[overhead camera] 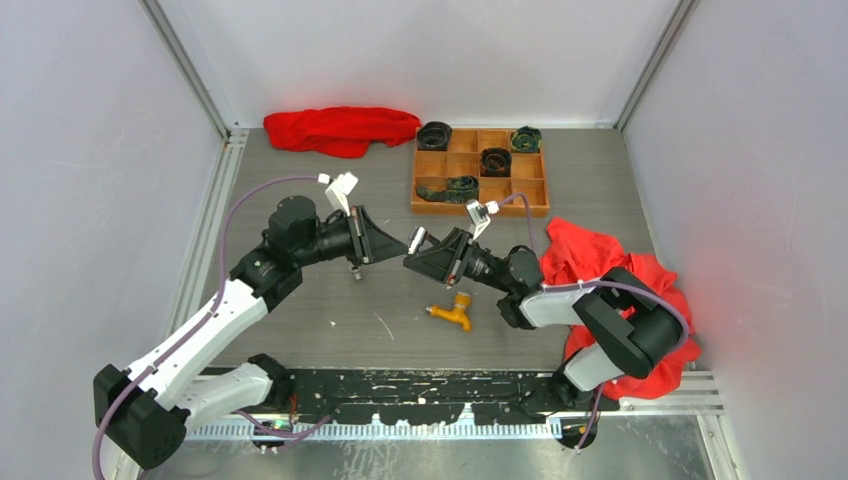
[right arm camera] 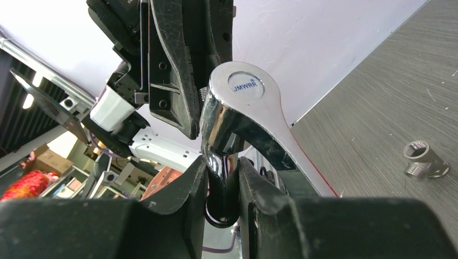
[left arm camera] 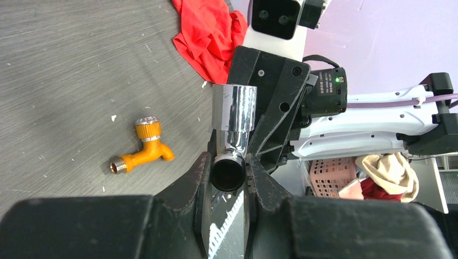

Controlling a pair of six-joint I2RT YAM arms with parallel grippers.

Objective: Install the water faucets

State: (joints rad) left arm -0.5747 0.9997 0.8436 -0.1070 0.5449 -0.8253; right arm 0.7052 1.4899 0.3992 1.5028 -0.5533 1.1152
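Two grippers meet tip to tip above the table in the overhead view: the left gripper and the right gripper. What sits between their fingers is too small for us to make out here, and we cannot tell from above whether either is closed. Near the right gripper's fingers, on the side toward the arm bases, the orange faucet lies on the table, held by nothing.

From the left wrist we see its fingers clamped on the open round end of the silver faucet, whose shiny body rises away from the fingertips. Its far side is covered by the right gripper's black body. The orange faucet lies well off to the left of the fingers.

From the right wrist, its fingers press on the dark neck of the same faucet, below the lever handle, and the neck's lower end is lost between them. A small silver tee fitting lies on the table, far right of the fingers.
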